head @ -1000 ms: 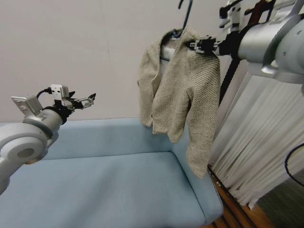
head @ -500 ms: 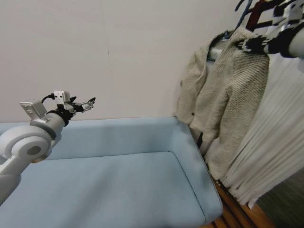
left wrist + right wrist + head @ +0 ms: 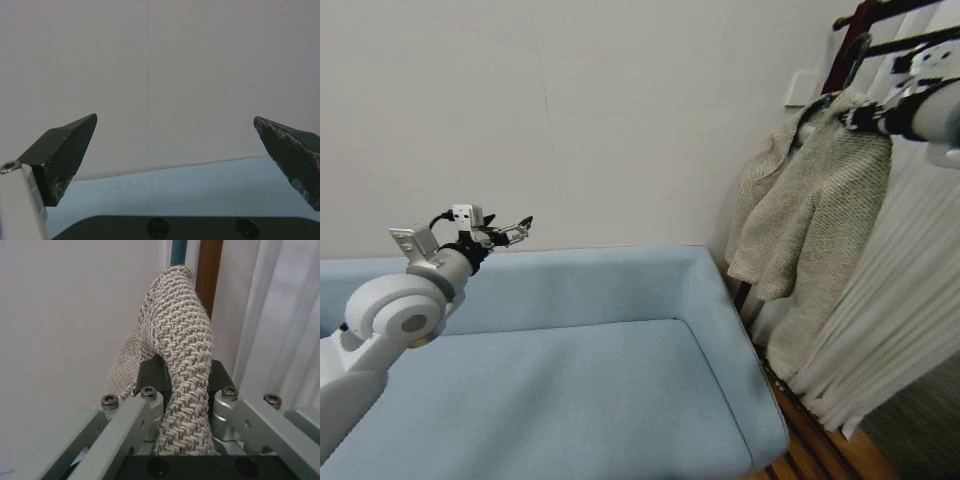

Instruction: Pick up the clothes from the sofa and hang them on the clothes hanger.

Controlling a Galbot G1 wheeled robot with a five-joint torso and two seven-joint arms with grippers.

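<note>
Right hand (image 3: 860, 117) pinches the cardigan (image 3: 810, 215) shoulder, up beside the rack (image 3: 840, 65).
Cardigan hangs long-axis down, clear of the sofa (image 3: 570, 400), rack just beyond it; left hand (image 3: 512, 230) spread, idle over sofa back, well apart.

Open room over sofa (image 3: 570, 400); curtain (image 3: 905, 300) beside cardigan (image 3: 815, 215).

From the head view the right gripper (image 3: 860, 118) is too small to read its fingers, its arm cut by the right edge; up close the cardigan (image 3: 182, 340) fold clamped in it hides the pads; the hanger (image 3: 860, 47) lies mostly buried under knit; the rack (image 3: 841, 60) runs off the top; the sofa (image 3: 570, 400) is cropped left and below; one left gripper (image 3: 175, 117) finger passes the frame edge.
</note>
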